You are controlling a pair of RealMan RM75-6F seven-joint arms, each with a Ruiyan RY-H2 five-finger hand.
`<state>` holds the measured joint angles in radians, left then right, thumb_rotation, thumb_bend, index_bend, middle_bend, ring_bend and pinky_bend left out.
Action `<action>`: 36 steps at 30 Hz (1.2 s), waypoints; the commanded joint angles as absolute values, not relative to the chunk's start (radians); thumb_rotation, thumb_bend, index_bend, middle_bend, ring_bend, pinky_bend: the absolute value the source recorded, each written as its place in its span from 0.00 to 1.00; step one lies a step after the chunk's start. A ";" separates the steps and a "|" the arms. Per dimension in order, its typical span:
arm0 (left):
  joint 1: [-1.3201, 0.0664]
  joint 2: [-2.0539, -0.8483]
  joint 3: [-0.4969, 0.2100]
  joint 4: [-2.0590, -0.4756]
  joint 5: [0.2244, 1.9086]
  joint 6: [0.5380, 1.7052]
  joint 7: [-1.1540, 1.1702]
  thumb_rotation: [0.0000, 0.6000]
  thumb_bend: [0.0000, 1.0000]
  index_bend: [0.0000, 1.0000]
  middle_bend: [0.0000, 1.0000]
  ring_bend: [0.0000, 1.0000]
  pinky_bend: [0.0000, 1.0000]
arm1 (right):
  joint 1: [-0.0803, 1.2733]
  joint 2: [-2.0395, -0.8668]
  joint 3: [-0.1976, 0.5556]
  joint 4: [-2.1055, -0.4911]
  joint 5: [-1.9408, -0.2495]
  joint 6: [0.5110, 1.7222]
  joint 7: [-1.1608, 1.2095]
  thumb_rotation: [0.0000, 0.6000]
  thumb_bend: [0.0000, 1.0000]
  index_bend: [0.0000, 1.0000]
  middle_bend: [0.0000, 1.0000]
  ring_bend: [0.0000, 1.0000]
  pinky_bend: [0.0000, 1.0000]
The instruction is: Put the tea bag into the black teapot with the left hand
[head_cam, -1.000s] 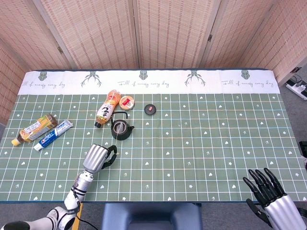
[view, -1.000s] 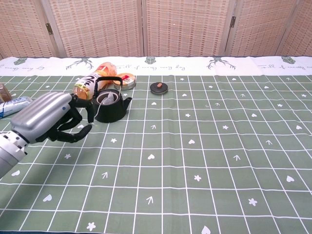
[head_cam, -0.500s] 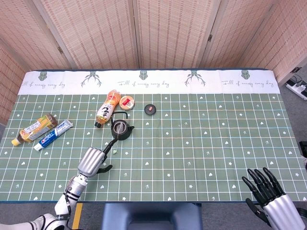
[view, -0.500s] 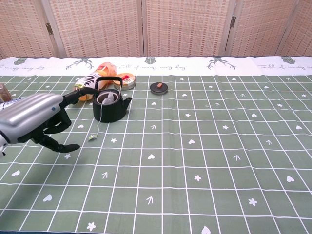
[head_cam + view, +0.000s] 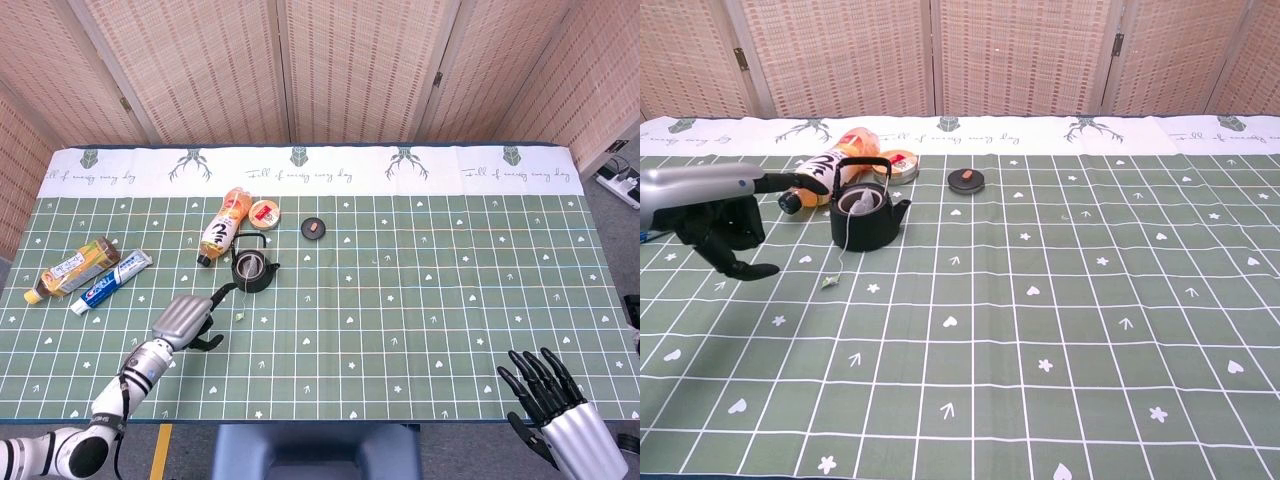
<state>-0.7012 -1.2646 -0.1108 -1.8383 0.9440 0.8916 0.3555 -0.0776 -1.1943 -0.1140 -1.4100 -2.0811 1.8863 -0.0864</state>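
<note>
The black teapot point(image 5: 250, 269) point(image 5: 865, 218) stands lidless at the left middle of the table. The white tea bag point(image 5: 858, 203) lies in its mouth. Its string runs down the pot's side to a small tag point(image 5: 830, 283) point(image 5: 239, 316) on the cloth. My left hand point(image 5: 185, 320) point(image 5: 715, 205) hovers left of the pot, apart from it and holding nothing. One finger stretches toward the pot and the others hang down. My right hand point(image 5: 545, 395) is at the near right edge, fingers spread and empty.
The teapot lid point(image 5: 314, 228) point(image 5: 966, 180) lies right of and behind the pot. An orange bottle point(image 5: 224, 227) point(image 5: 830, 170) and a round tin point(image 5: 264, 212) point(image 5: 900, 165) lie just behind it. A toothpaste tube point(image 5: 110, 282) and a tea bottle point(image 5: 72, 268) are at the far left.
My left hand let the string go, so the tag dropped onto the cloth. The hand then rose a little, staying beside the teapot. The right hand barely moved.
</note>
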 commanded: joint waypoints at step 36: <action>-1.039 -1.419 -0.095 -1.588 0.422 0.773 0.525 1.00 0.40 0.00 1.00 1.00 1.00 | -0.077 -1.184 -0.116 -1.390 -2.077 1.916 -0.038 1.00 0.37 0.00 0.00 0.07 0.00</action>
